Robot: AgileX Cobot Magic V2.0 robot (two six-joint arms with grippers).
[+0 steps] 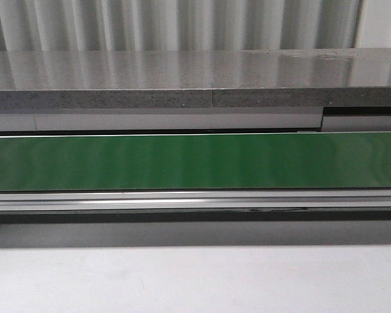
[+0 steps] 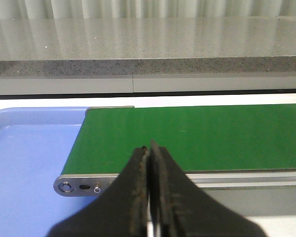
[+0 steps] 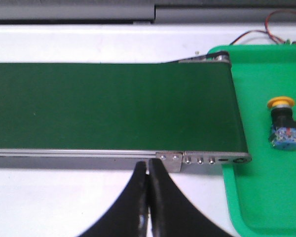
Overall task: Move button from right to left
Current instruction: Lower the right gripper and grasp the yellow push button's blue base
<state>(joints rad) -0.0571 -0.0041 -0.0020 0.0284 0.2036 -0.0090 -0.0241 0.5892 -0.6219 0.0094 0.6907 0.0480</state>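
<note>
The button (image 3: 283, 123), with a yellow cap, black collar and blue contact block, stands in the green tray (image 3: 266, 197) past the right end of the green conveyor belt (image 3: 108, 106). My right gripper (image 3: 148, 165) is shut and empty, in front of the belt's near rail, well left of the button. My left gripper (image 2: 149, 149) is shut and empty, over the near edge of the belt (image 2: 197, 136) close to its left end. Neither gripper nor the button shows in the front view, only the belt (image 1: 195, 161).
A blue tray (image 2: 24, 163) lies at the belt's left end. A grey stone counter (image 1: 195, 81) runs behind the belt. Red and black wires (image 3: 266, 27) lie behind the green tray. White table (image 1: 195, 280) lies in front of the belt.
</note>
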